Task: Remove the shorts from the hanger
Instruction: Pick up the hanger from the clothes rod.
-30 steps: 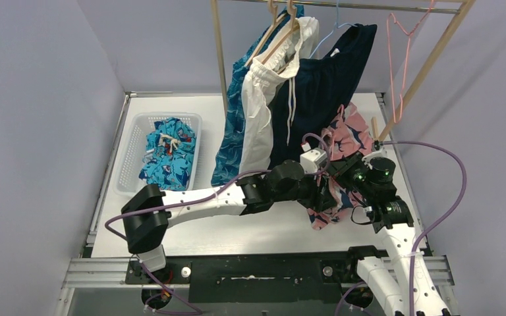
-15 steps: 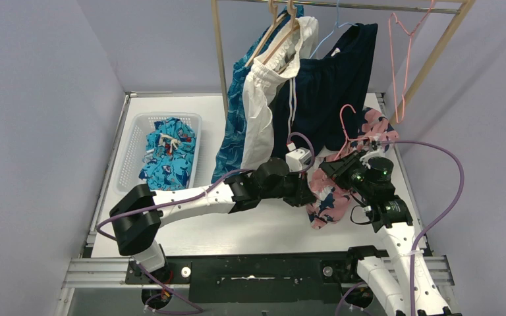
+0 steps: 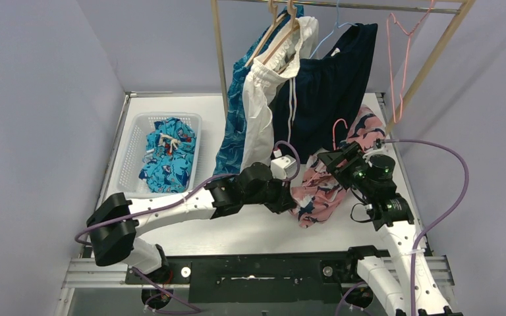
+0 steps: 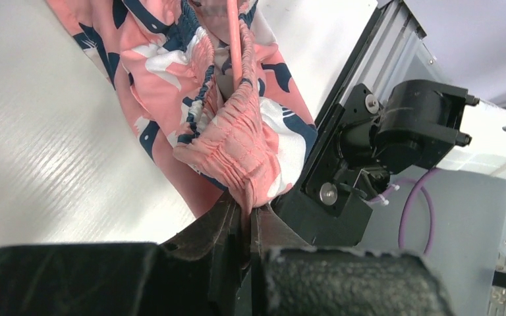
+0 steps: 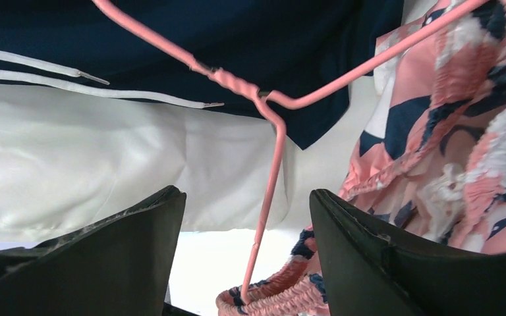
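Observation:
The pink-and-navy floral shorts [image 3: 319,187] are held up above the table with a pink wire hanger [image 3: 338,126] still threaded in the waistband. My left gripper [image 3: 291,197] is shut on the gathered waistband [image 4: 240,141], pinching the fabric between its fingertips [image 4: 247,205]. My right gripper [image 3: 333,161] stands open. In the right wrist view the hanger's wire [image 5: 270,178] runs down between the spread fingers [image 5: 247,197] and touches neither. The floral shorts [image 5: 448,131] hang just right of it.
On the wooden rack [image 3: 219,59] hang blue leaf-pattern shorts [image 3: 232,135], white drawstring shorts [image 3: 260,112] and navy shorts [image 3: 329,85], close behind both grippers. An empty pink hanger [image 3: 402,59] hangs at the right. A white basket [image 3: 132,131] at the left holds teal cartoon-print shorts [image 3: 168,155].
My left gripper shut on the floral waistband and drew it left and nearer. My right gripper, shut on the hanger before, has opened and let the wire go.

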